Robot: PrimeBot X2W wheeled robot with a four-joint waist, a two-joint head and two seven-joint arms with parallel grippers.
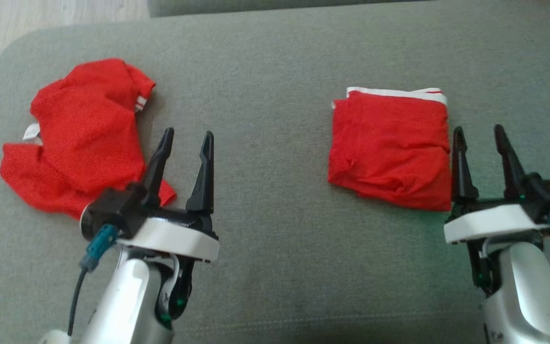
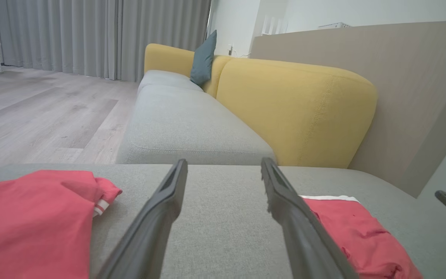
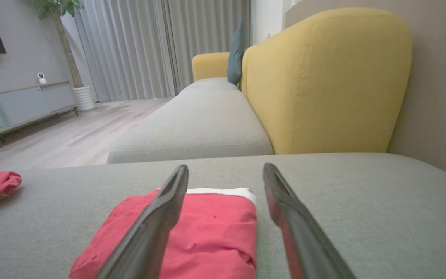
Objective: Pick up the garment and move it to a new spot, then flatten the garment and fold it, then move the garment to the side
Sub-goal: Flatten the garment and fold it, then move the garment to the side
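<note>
Right, both pairs of jaws stand wide and hold nothing. My right gripper (image 1: 479, 143) sits at the right edge of the folded garment (image 1: 389, 148), its inner finger running along that edge. I cannot tell whether it touches the cloth. My left gripper (image 1: 188, 143) is well to the left of the folded garment, with bare grey cushion (image 1: 275, 86) between them. Further left lies a crumpled garment (image 1: 81, 134). In the head view the left gripper's outer finger crosses its near corner.

The main risk, as I judge it, is on the right. If I pull that arm away low, the inner finger could catch the folded garment's edge and drag the fold open. On the left, a careless sweep could push the crumpled heap further off.

I count two grippers, two red garments (one folded, one crumpled), one grey cushion under them, and one teal pillow (image 2: 203, 58) far beyond the folded garment.
</note>
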